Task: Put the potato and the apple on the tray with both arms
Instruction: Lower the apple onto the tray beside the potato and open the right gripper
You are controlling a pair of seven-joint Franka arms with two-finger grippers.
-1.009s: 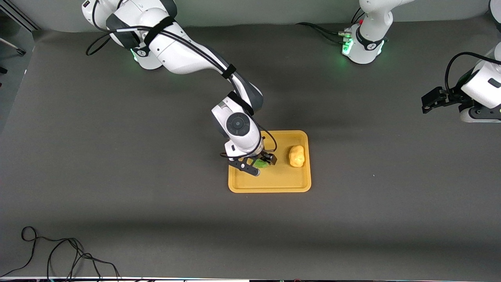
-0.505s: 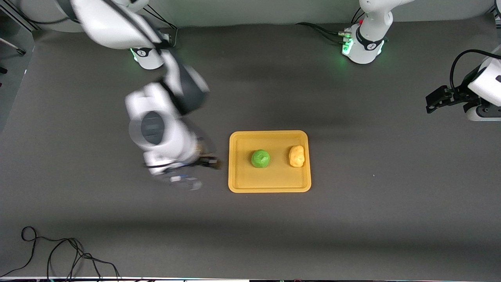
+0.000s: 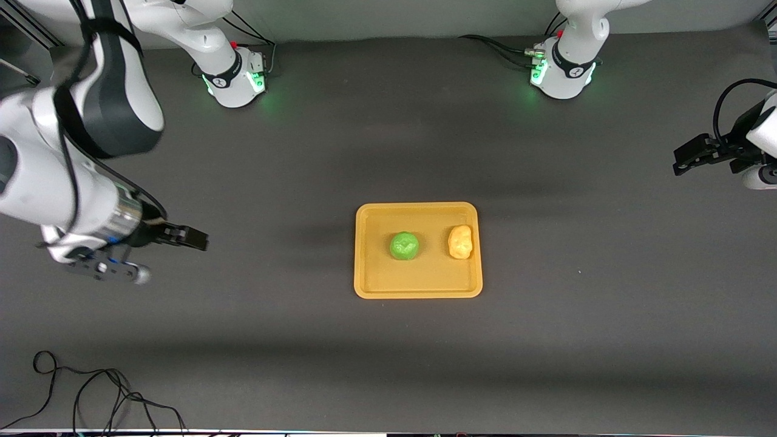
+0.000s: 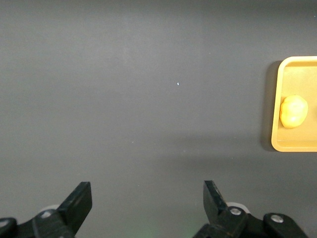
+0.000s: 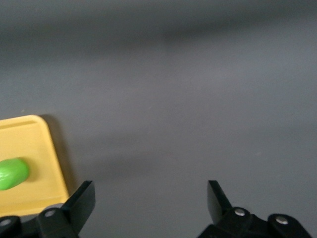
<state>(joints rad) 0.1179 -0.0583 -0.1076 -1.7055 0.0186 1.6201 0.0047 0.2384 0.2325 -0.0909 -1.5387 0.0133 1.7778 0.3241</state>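
Since a second ago the right gripper (image 3: 167, 252) has left the apple (image 3: 403, 246) beside the potato (image 3: 460, 241) on the tray (image 3: 419, 291); both arms are clear, the right still moving away, the job looking finished. Left gripper (image 4: 147, 201) is showing wide-open fingers and only the potato; right wrist view, likewise spread, only the apple.

Dark grey matte table (image 3: 388, 364), black cable (image 3: 91, 394) near its front-camera edge.

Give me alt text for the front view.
A flat yellow-orange plastic tray mid-table holds a round green apple and a lumpy yellow-tan potato, apart. The open right gripper and left gripper hover at their table ends.
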